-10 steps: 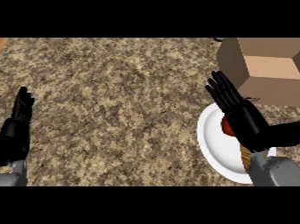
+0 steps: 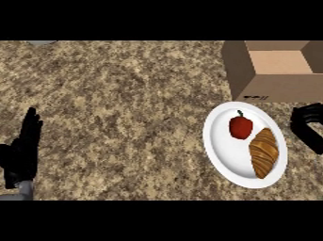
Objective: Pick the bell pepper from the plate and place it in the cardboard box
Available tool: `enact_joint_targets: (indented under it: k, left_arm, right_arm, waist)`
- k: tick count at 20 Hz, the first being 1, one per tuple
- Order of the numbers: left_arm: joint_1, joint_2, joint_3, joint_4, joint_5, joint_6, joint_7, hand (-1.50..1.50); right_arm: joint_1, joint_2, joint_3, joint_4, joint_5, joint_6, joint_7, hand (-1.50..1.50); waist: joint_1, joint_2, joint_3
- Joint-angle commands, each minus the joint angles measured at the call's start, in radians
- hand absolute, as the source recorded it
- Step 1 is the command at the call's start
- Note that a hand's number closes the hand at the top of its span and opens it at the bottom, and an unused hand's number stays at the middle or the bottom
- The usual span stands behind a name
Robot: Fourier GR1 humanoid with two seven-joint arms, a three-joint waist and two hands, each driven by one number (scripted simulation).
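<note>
Red bell pepper (image 2: 241, 127) lay on plate (image 2: 216, 141), just left of right hand (image 2: 311, 126), fingers curled, holding nothing. Pick & drop into cardboard box (image 2: 282, 80) not yet done. Left hand (image 2: 21, 153) rested, fingers straight.

On the surface (image 2: 122, 94): one plate (image 2: 222, 157), one bell pepper (image 2: 241, 127), one croissant (image 2: 264, 153), one cardboard box (image 2: 275, 82). Two black hands as well: one left hand (image 2: 21, 153), one right hand (image 2: 312, 123).
</note>
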State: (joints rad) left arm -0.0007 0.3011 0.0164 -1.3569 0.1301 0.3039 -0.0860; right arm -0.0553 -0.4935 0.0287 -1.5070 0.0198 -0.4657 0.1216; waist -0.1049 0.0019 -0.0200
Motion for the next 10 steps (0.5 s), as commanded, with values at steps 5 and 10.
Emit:
enact_joint_targets:
  k: [5,10]
  left_arm:
    - [0.006,-0.038,-0.029,0.026,0.007,-0.006,0.040,0.00]
    - [-0.007,-0.017,-0.040,0.006,0.007,-0.031,0.072,0.00]
  right_arm:
    - [0.208,-0.001,-0.003,-0.012,0.443,-0.460,0.180,-1.50]
    - [0.314,-0.027,0.050,-0.125,0.608,-0.332,0.493,-1.50]
  waist:
    - [0.029,-0.006,0.007]
    - [0.054,-0.006,0.004]
